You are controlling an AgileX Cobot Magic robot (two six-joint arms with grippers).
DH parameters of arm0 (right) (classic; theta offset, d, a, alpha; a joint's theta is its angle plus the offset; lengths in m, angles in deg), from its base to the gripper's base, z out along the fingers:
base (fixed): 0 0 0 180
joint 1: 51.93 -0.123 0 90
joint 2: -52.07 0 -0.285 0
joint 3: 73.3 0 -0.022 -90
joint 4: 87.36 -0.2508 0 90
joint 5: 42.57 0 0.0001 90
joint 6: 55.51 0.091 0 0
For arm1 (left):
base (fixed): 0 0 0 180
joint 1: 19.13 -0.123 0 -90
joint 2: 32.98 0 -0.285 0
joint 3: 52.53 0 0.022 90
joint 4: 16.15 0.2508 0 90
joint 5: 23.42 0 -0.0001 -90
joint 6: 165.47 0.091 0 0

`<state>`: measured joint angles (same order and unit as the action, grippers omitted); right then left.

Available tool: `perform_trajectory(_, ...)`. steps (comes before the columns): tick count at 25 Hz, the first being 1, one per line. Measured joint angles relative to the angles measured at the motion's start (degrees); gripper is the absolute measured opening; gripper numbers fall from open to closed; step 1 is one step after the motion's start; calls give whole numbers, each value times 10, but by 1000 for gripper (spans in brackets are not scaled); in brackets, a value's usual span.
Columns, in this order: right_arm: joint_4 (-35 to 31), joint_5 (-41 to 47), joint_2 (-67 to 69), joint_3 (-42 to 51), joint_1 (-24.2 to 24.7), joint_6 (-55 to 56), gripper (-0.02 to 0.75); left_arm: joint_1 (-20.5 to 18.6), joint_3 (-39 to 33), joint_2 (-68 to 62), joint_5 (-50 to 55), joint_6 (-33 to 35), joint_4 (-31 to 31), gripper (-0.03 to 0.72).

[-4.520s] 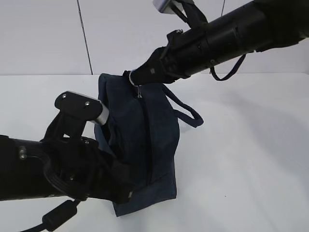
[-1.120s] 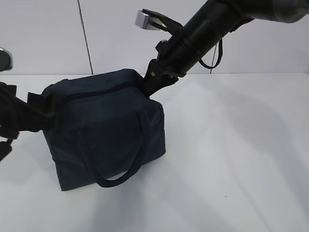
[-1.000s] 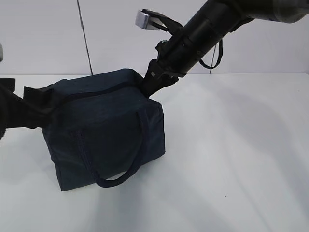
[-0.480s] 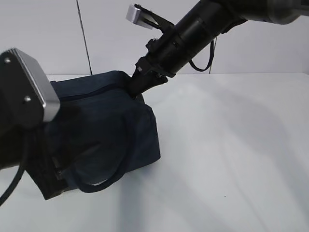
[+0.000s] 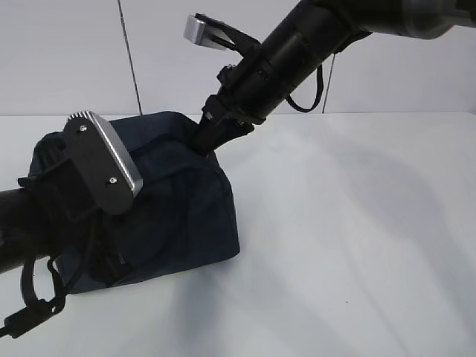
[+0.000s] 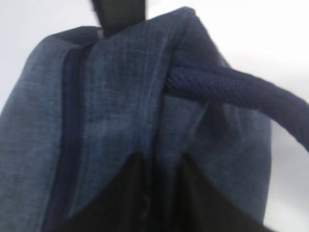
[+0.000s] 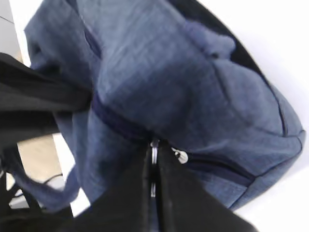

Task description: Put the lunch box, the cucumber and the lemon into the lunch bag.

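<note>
- On the left, on the white table, the navy lunch bag is seen standing, its zipper line drawn shut along the top.
- At the bag's far top corner, the right gripper is pressed shut, and the metal ring pull is pinched between its jaws.
- At the bag's near left end, the left gripper is narrowed around a ridge of the fabric; in the left wrist view cloth is seen between the dark fingers.
- A rope-like loop handle is seen arching off the bag beside that gripper.
- Lunch box, cucumber and lemon cannot be seen in any view.
</note>
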<state>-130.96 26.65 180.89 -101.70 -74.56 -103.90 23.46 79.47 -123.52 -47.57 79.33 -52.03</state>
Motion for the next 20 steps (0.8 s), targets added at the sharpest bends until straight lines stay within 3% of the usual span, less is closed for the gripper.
perform_trajectory(3,5,0,0,0,0,0,8,0,0,-8,-16,2,-7,9)
perform_trajectory(14,12,6,0,-60,6,7,8,0,0,-9,-28,6,-73,0)
perform_trajectory(20,65,10,0,-96,16,51,8,0,0,-9,-44,6,-107,0)
